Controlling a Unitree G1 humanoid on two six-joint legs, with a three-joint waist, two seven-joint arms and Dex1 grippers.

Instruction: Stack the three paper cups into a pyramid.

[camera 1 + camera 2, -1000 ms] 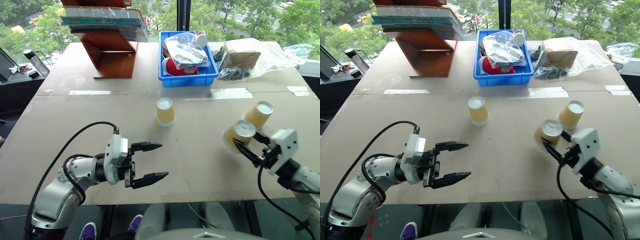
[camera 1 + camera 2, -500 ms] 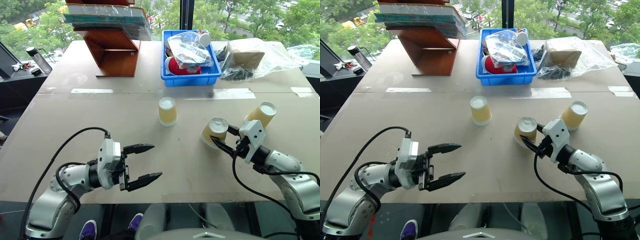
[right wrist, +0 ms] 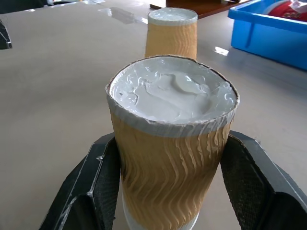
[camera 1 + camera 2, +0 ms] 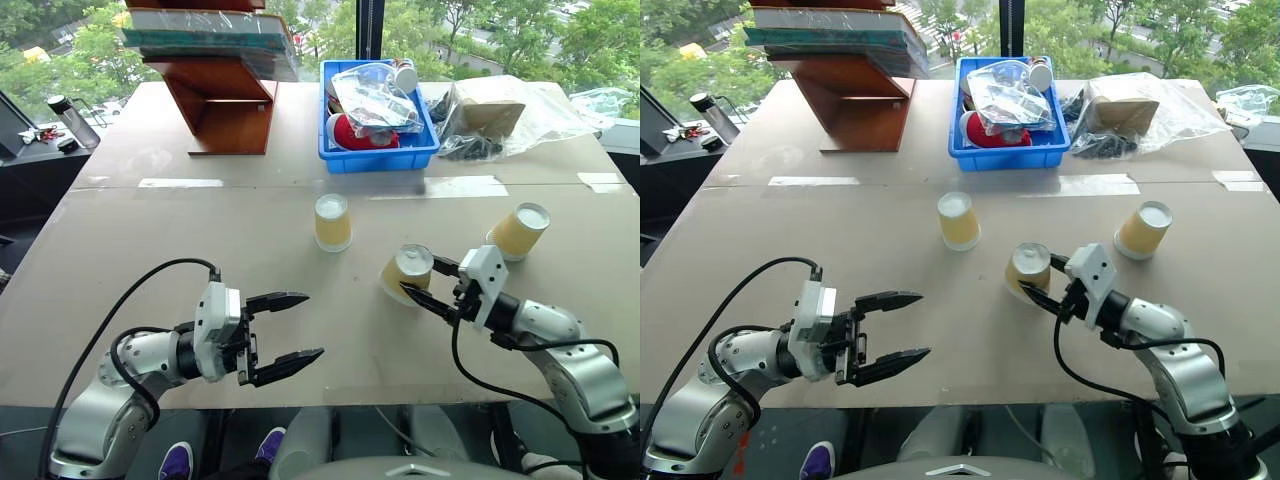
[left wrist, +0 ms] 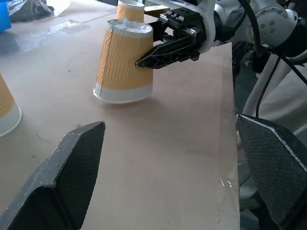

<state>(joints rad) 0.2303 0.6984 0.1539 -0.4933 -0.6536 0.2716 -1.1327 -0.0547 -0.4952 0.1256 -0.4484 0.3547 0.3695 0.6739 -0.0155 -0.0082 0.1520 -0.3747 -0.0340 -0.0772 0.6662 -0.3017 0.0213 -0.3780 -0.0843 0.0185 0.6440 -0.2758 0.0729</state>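
Three yellow ribbed paper cups stand mouth-down, white bases up. One cup (image 4: 332, 222) stands alone at the table's middle. My right gripper (image 4: 419, 278) is shut on a second cup (image 4: 405, 272), a little to the right of the first; it is slightly tilted, with its rim at or just above the tabletop. The left wrist view shows this held cup (image 5: 123, 62) side-on, and the right wrist view shows it (image 3: 172, 143) between the fingers. The third cup (image 4: 520, 231) stands farther right. My left gripper (image 4: 305, 326) is open near the front edge, holding nothing.
A blue bin (image 4: 378, 158) of clutter sits at the back centre, with a wooden stand (image 4: 225, 105) carrying books to its left. Bagged items (image 4: 500, 115) lie at the back right. Tape strips (image 4: 465, 186) cross the table's seam.
My right gripper has carried its cup leftward, from beside the far-right cup towards the middle cup. The left gripper has stayed open in much the same place.
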